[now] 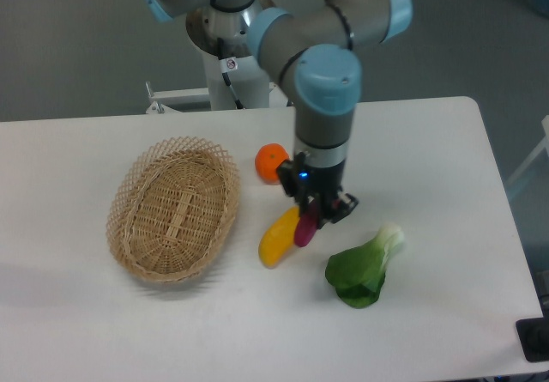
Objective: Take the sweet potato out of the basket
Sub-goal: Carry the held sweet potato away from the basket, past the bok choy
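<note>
Sweet potato (304, 230): smooth magenta oblong, outside the basket, tilted beside the yellow vegetable (278, 239).
Gripper (321, 220): jaws clamped on the sweet potato's upper end.
Basket (174, 209): oval tan wicker, lacy rim, well left.
Nearby: round orange fruit (271, 161); leafy bok choy (364, 269).
Table (77, 330): smooth white.

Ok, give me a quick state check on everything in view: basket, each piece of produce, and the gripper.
basket: upright on the table, nothing inside.
sweet potato: outside the basket, tilted, between the gripper's fingers, beside the yellow vegetable.
gripper: raised, shut on the sweet potato.
yellow vegetable: lying on the table, right of the basket.
orange: resting on the table, behind the gripper.
bok choy: lying on the table, apart from the rest.
</note>
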Controlling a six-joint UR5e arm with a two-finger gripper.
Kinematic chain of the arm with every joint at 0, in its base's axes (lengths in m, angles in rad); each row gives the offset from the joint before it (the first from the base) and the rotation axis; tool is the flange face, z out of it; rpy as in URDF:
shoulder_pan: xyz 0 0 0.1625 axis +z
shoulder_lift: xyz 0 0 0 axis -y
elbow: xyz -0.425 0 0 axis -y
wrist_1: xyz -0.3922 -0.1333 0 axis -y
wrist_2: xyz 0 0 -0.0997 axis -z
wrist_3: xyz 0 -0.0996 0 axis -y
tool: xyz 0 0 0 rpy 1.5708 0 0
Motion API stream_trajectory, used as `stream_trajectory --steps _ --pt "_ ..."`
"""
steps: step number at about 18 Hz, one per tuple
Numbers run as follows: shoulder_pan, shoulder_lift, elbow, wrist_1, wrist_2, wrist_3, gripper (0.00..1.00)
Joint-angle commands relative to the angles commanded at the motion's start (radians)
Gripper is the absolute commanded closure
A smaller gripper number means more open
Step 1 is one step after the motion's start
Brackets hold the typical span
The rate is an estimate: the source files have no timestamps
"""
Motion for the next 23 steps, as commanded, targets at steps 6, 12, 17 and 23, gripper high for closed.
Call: stream_trajectory --steps 6,12,17,23 --pt "0.078 -0.021 0.023 -0.003 0.029 0.098 0.97" --pt "0.17 -0.161 0.152 -0.002 0.055 0.23 0.96" --pt "0.184 -0.241 0.235 -0.002 0.054 0.253 0.94" --pt "0.184 -0.264 0.259 0.002 0.043 0.27 0.94"
